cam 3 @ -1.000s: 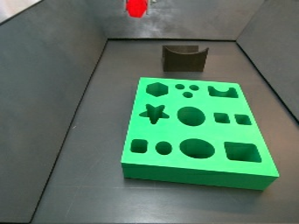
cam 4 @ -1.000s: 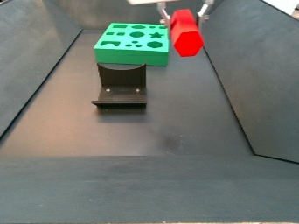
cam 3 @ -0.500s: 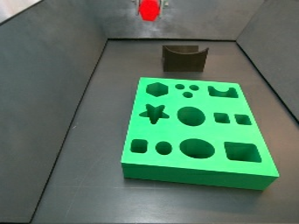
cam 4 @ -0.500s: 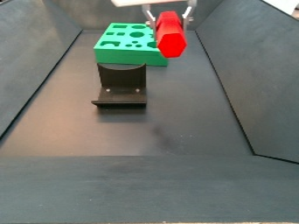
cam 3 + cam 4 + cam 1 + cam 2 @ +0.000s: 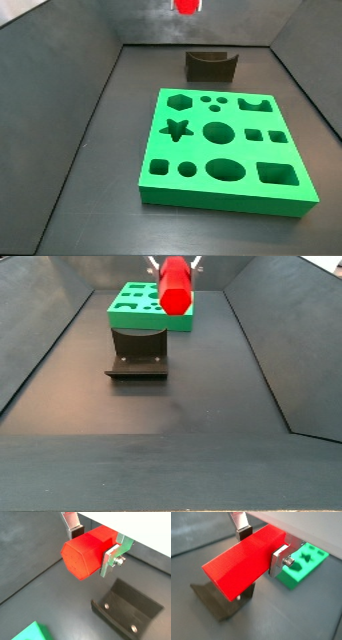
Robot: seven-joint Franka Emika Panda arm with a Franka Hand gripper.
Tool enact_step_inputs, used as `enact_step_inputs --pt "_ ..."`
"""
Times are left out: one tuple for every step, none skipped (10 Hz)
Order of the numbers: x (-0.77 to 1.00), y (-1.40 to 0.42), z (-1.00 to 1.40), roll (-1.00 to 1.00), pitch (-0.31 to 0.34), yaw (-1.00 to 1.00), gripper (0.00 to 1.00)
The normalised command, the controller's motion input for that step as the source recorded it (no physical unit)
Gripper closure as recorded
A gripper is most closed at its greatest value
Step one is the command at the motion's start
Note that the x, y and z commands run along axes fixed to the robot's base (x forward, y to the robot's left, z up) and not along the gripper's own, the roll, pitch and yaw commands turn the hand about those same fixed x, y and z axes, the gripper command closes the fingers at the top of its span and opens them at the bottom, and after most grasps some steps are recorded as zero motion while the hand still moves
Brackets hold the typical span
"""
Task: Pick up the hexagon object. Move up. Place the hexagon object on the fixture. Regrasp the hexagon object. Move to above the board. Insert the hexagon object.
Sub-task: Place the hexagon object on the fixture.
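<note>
The hexagon object point(image 5: 85, 556) is a bright red peg, held crosswise between my silver fingers point(image 5: 111, 556). The gripper point(image 5: 93, 544) is shut on it near one end, well above the floor. In a wrist view the long peg point(image 5: 236, 568) hangs over the dark fixture point(image 5: 215, 603), apart from it. A side view shows the peg point(image 5: 175, 286) high above the fixture point(image 5: 138, 352), in front of the green board point(image 5: 138, 303). In a side view only the peg's lower end point(image 5: 189, 6) shows at the picture's edge, beyond the fixture point(image 5: 210, 65) and board point(image 5: 227, 150).
Dark sloping walls point(image 5: 74, 60) close in the floor on both sides. The fixture's base plate with two screws point(image 5: 130, 614) lies on the floor below the gripper. A corner of the board point(image 5: 30, 633) shows in a wrist view.
The gripper has carried the peg sideways, from off to one side to above the fixture. It stays shut on the peg at about the same height.
</note>
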Motion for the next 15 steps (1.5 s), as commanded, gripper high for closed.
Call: enact_step_inputs --pt "1.0 0.05 0.09 -1.0 -0.118 0.0 1.0" --pt "1.0 0.05 0.05 -1.0 -0.086 0.01 1.0" --pt "0.97 0.05 0.03 -1.0 -0.066 0.01 1.0" --pt "0.86 0.05 0.01 -1.0 -0.015 0.01 1.0" --pt "0.79 0.05 -0.01 -1.0 0.013 0.0 1.0" --pt "0.72 0.05 -0.01 -0.98 0.042 -0.01 1.0" --pt "0.68 0.05 -0.01 -0.87 0.056 -0.02 1.0" --pt "0.55 0.05 -0.02 -0.6 0.078 -0.04 1.0" --pt "0.51 0.05 -0.02 -0.49 0.084 -0.05 1.0" --pt "0.41 0.04 -0.02 -0.28 0.089 -0.06 1.0" --pt "0.32 0.03 -0.01 -0.19 0.084 -0.07 1.0" --pt "0.21 0.03 -0.01 -0.16 0.072 -0.06 1.0" --pt "0.16 0.13 -1.0 -1.0 0.191 -0.07 1.0" --pt "0.14 0.14 -1.0 -1.0 0.184 -0.08 1.0" --pt "0.15 0.14 -1.0 -0.97 0.195 -0.13 1.0"
